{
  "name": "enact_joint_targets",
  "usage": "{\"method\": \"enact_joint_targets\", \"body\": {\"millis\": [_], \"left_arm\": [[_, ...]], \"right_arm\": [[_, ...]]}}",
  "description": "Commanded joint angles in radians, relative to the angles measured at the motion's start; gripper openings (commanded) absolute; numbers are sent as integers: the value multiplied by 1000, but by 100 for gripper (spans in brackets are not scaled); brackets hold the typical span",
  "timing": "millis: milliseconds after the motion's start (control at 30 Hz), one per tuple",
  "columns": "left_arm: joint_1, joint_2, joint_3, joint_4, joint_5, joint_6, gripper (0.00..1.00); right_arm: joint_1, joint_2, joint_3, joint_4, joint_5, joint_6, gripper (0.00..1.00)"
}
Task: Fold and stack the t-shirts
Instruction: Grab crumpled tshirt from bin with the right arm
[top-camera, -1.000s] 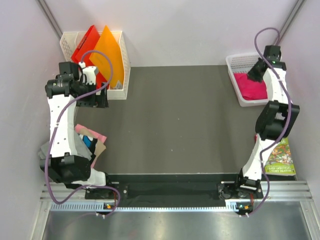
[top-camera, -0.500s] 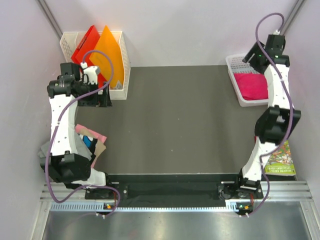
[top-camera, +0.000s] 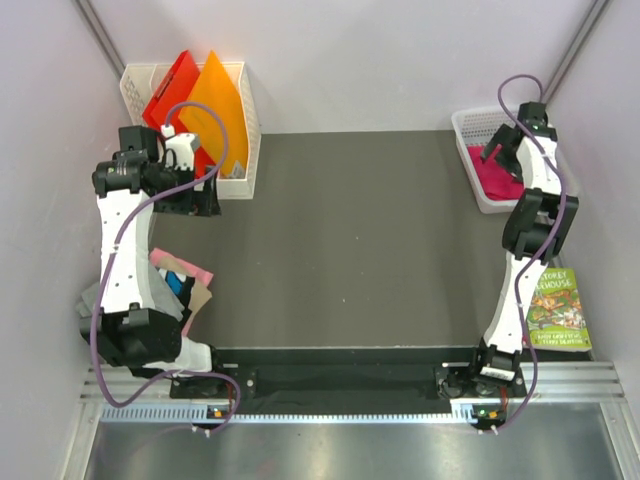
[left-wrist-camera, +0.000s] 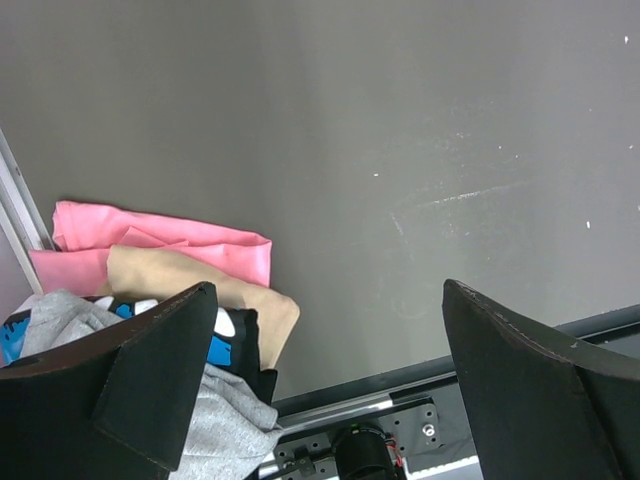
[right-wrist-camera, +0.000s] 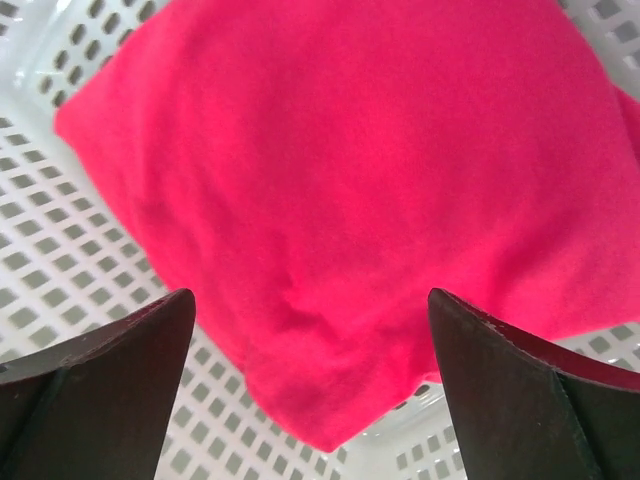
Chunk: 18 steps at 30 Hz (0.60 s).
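A folded magenta t-shirt (right-wrist-camera: 350, 190) lies in the white basket (right-wrist-camera: 60, 300) at the table's far right (top-camera: 495, 178). My right gripper (right-wrist-camera: 315, 385) hovers just above it, open, a finger on each side and nothing gripped; from above it shows over the basket (top-camera: 492, 155). Smaller folded t-shirts sit in a pile by the left arm's base (top-camera: 182, 280): pale pink (left-wrist-camera: 170, 240), tan (left-wrist-camera: 205, 285), blue (left-wrist-camera: 218, 350) and grey (left-wrist-camera: 205, 430). My left gripper (left-wrist-camera: 330, 395) is open and empty above the dark mat, at the far left (top-camera: 195, 195).
A white bin (top-camera: 245, 110) at the back left holds a red folder (top-camera: 170, 90) and an orange folder (top-camera: 222, 110). A green-covered book (top-camera: 556, 308) lies at the right edge beside the right arm. The dark mat (top-camera: 350, 240) covers the table's middle.
My right gripper went from shut to open, leaving the magenta shirt lying in the basket. The right arm lowered and swung, uncovering the book. The left arm stayed put.
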Motion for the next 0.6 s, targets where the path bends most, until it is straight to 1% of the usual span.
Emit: {"method": "enact_joint_targets", "body": {"millis": [0,233,333,367,567], "left_arm": [[6,14,14,14,37,7,99],[9,21,69,-5,60,-9,99],[10,29,90,-20,68,-7,99],[10,30,93,-22,68,-7,99],[18,34,95,-25,76,-9,99]], "right_arm": [[4,-55,-19,11,77,-34,100],[0,-27,-41,-29,192,-58,100],[1,-18,-42,-27,186,-60,97],[0,-17,-44,-27,183,-54,95],[3,-12,-85,-17,163,-54,91]]}}
